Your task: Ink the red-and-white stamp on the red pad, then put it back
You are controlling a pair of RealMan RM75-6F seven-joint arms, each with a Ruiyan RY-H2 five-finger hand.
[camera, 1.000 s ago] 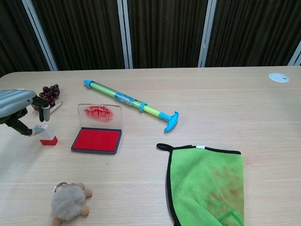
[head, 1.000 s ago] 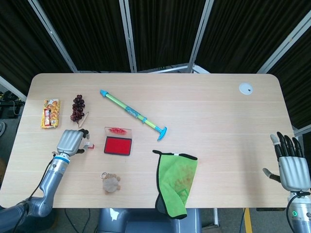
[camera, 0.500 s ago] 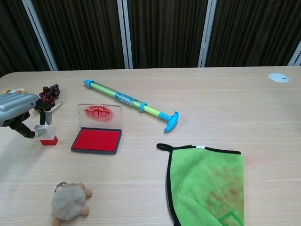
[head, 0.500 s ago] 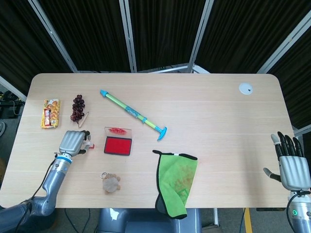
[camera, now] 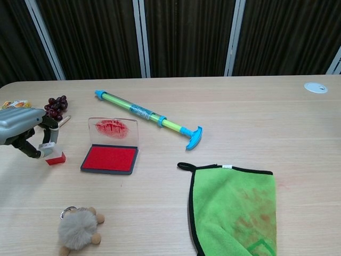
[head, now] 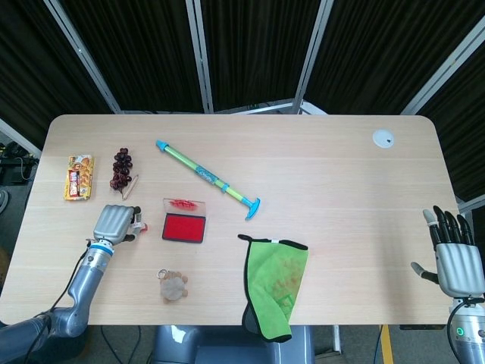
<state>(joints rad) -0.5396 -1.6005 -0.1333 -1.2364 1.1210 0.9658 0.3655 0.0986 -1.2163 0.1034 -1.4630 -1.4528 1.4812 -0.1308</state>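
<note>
The red-and-white stamp [camera: 53, 153] stands on the table just left of the red pad [camera: 109, 158], red base down. My left hand [camera: 22, 131] reaches it from the left and pinches its white top between thumb and a finger. From the head view the left hand [head: 114, 222] covers most of the stamp [head: 142, 225]. The red pad [head: 183, 227] lies open, its clear lid [camera: 113, 130] upright and smeared with red. Over the table's front right corner, my right hand [head: 455, 258] hangs with fingers apart, holding nothing.
A blue-green pump tube [camera: 149, 116] lies diagonally behind the pad. A green cloth [camera: 234, 205] hangs over the front edge. Dark grapes [camera: 56, 104] and a snack packet [head: 78, 176] sit at the far left, a furry keychain [camera: 79, 229] near the front.
My left hand has slid a little toward the stamp and its fingers have closed around the white top. The stamp has barely moved. The right hand is unchanged.
</note>
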